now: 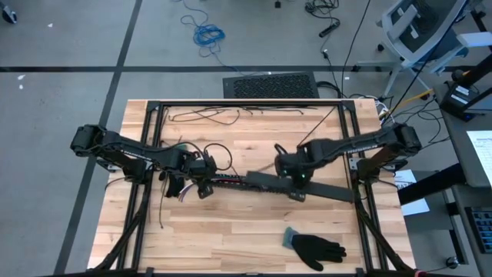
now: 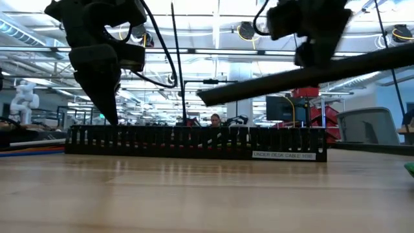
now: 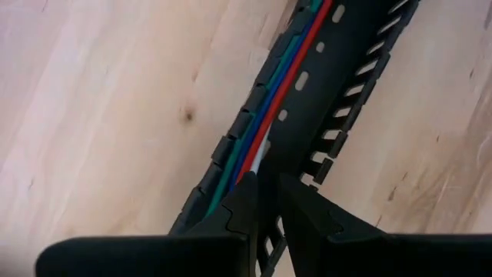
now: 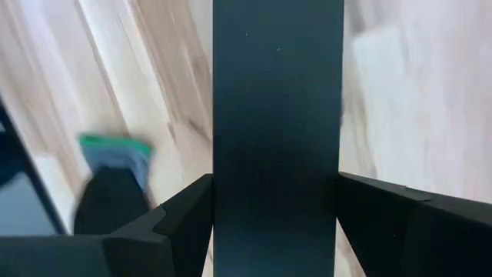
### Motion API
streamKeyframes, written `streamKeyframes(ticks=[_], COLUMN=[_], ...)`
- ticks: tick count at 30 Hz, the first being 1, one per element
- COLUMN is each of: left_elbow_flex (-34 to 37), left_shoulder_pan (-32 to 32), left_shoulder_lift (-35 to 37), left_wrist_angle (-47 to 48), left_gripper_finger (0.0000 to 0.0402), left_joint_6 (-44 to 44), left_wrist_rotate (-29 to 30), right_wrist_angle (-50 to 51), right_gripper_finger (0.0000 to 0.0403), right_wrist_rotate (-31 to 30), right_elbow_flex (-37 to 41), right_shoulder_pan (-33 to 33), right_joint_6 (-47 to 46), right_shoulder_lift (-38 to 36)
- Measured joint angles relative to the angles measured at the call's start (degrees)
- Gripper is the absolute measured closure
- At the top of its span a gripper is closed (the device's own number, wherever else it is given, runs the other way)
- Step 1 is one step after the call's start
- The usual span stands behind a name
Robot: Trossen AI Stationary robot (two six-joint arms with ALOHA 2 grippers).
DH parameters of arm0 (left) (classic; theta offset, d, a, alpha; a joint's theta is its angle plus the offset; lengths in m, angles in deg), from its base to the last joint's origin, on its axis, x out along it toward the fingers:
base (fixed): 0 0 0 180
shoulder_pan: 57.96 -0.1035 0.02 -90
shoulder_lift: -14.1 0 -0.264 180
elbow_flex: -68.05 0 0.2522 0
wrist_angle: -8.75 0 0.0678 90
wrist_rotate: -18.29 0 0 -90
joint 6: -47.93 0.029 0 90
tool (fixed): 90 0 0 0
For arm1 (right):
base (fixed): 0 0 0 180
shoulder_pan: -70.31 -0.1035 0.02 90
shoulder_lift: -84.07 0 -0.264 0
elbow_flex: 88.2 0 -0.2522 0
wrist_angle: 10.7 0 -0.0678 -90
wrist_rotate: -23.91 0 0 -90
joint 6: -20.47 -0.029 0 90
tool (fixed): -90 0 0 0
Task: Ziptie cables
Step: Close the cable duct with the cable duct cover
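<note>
A long black slotted tray lies flat on the wooden table. The cables, red, blue, green and white wires, run along its channel; their loose ends stick out at its left end. My left gripper points down into the tray's left end, shut on the wires. My right gripper is over the tray's right part, shut on a flat black cover strip. My left gripper pinches the cables between its two fingers, inside the tray's channel near its left end, where the white wire runs in between them. It comes from above, pointing down. The wires lie along the tray floor ahead of the fingers. My right gripper pinches the cover strip across its width, one finger on each long edge, left of its middle. It comes from above. The strip is lifted clear above the tray and looks slanted in the low view.
A black glove with a green-grey cuff lies near the table's near edge. Thin black strands lie by the far edge. Black frame rails cross the table at both sides. Bare wood shows between tray and near edge.
</note>
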Motion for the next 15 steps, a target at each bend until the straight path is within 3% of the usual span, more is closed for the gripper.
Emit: streamKeyframes(ticks=[6,15], left_elbow_flex=[0.0,0.0], left_shoulder_pan=[0.0,0.0], left_shoulder_lift=[-0.01,-0.02], left_wrist_angle=[-0.29,-0.2], left_gripper_finger=[0.0349,0.0349], left_joint_6=[2.54,6.2], left_wrist_rotate=[0.01,-0.66], right_wrist_angle=[-1.78,-6.52], right_gripper_finger=[0.0176,0.0176], right_wrist_rotate=[-4.42,-10.38], right_elbow_flex=[5.32,9.28], right_shoulder_pan=[-4.59,-5.11], right_joint_6=[-0.59,0.66], right_shoulder_lift=[-0.1,-0.06])
